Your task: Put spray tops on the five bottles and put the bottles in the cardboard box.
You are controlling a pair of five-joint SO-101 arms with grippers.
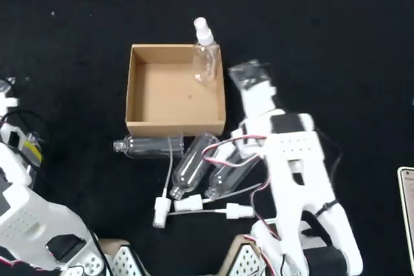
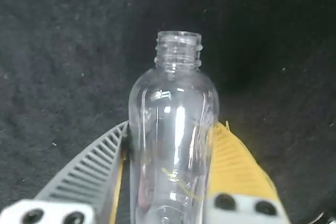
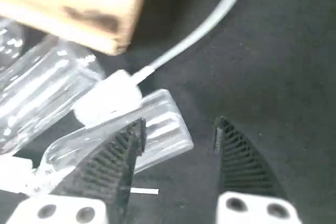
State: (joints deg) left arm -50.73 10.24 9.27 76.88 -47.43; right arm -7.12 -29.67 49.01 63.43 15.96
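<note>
**BOTTLE CLAMPED FOR CAPPING; SECOND TOOL OPEN OVER A LOOSE SPRAY TOP**

The left tool [image 2: 170, 129] is closed on a clear plastic bottle with a bare threaded neck [image 2: 176, 103]. Its grey and yellow fingers clamp the body from both sides. The neck projects well beyond the fingertips. This grip appears chosen to leave the thread free to receive a spray top.

The right tool [image 3: 179, 125] is open and holds nothing. It hangs low over the black tabletop [image 3: 273, 51]. Just beyond its fingertips lies a white spray top with a thin dip tube [image 3: 107, 98]. A clear plastic bottle [image 3: 157, 129] lies against one finger, with its end reaching into the gap. Farther out from this tool are a corner of the brown cardboard box [image 3: 79, 3] and a bare bottle lying on its side [image 3: 37, 93]. The open jaws suggest that picking up a spray top is the step in hand.

In the high view, three bare clear bottles [image 1: 194, 167] lie on their sides beside the right arm [image 1: 294, 172], between the box wall and the loose white spray tops [image 1: 187, 203]. They are kept close together, probably so that both arms can reach them. One capped bottle [image 1: 205, 59] stands upright at a box corner, apparently inside. Judged from this, one of the five bottles is finished.
</note>
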